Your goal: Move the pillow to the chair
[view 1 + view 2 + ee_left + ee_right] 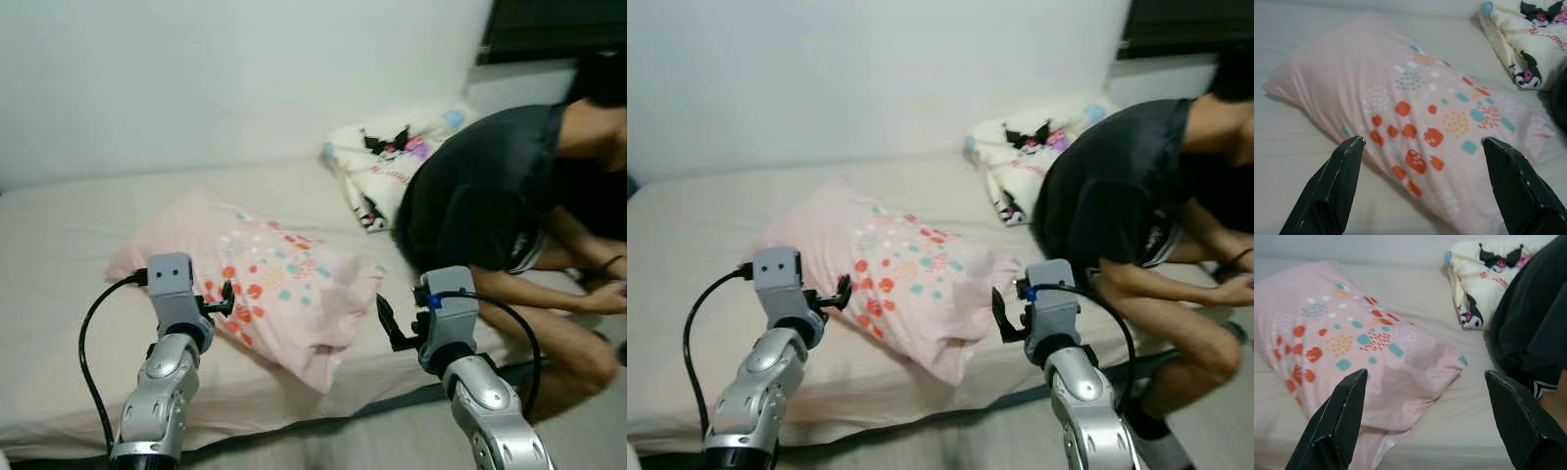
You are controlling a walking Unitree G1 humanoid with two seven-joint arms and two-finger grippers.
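A pink pillow with red and teal dots lies flat on the bed, slanting toward the near edge. My left gripper is open just short of the pillow's near left side, its fingers spread wide over the dotted patch. Off the pillow's near right corner, my right gripper is also open, and its fingers frame that corner. Neither gripper touches the pillow.
A person in a black shirt sits bent over on the bed's right edge, close to my right arm. A cream cartoon-print blanket lies bunched at the back right. The beige mattress meets a white wall behind.
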